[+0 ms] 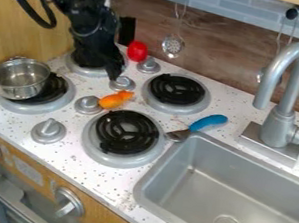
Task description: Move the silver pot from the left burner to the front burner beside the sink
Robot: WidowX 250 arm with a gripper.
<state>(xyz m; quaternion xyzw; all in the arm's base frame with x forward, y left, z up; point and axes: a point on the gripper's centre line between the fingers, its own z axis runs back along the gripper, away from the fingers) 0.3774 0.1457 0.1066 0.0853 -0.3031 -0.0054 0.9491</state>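
My black gripper (114, 69) hangs down at the upper left of the camera view, over the stove between the back left burner and a grey knob (122, 83). Just below it an orange, carrot-like toy (115, 100) lies on the speckled counter beside the knobs. A red, rounded toy (137, 51) stands behind the gripper, near the back wall. On the left front burner sits a shiny metal pot (20, 80). A tool with a blue handle (208, 122) rests between the front right burner (127, 134) and the sink, at the sink's rear left corner.
The grey sink (238, 193) takes up the lower right, with a tall metal faucet (285, 107) behind it. Another coiled burner (177, 90) lies right of the gripper. A slotted ladle (172, 46) hangs at the back wall, and a wooden panel (20, 29) stands at the left.
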